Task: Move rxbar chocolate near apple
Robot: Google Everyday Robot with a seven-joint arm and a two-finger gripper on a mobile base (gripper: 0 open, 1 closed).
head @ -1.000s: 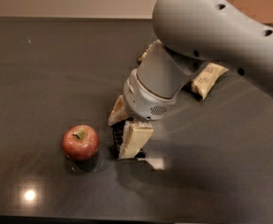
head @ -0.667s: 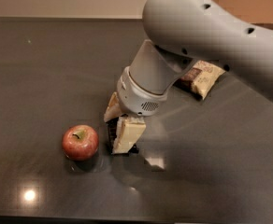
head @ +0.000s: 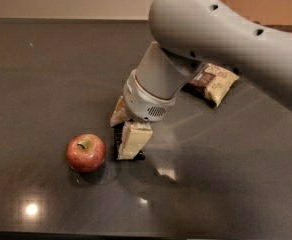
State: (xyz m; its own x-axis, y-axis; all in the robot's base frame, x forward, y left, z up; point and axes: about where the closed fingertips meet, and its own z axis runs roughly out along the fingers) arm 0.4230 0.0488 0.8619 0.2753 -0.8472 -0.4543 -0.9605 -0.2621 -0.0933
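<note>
My gripper (head: 123,140) is low over the table (head: 46,74), just to the right of the apple (head: 86,152), with its two cream fingers (head: 134,140) pointing down. Between them I see a dark strip, which I take to be the rxbar (head: 117,143), so as far as I can judge the fingers are letting go of it, with its lower edge at or very near the table top. The rxbar is just beside the apple, with a narrow gap between them and no touching. The big grey arm (head: 211,29) reaches in from the upper right, and behind it the snack bag (head: 217,82) lies well apart from both. In my judgement the carrying part is practically done, because the rxbar is already near the apple. What is left is to finish opening and lift away without pushing the apple.
</note>
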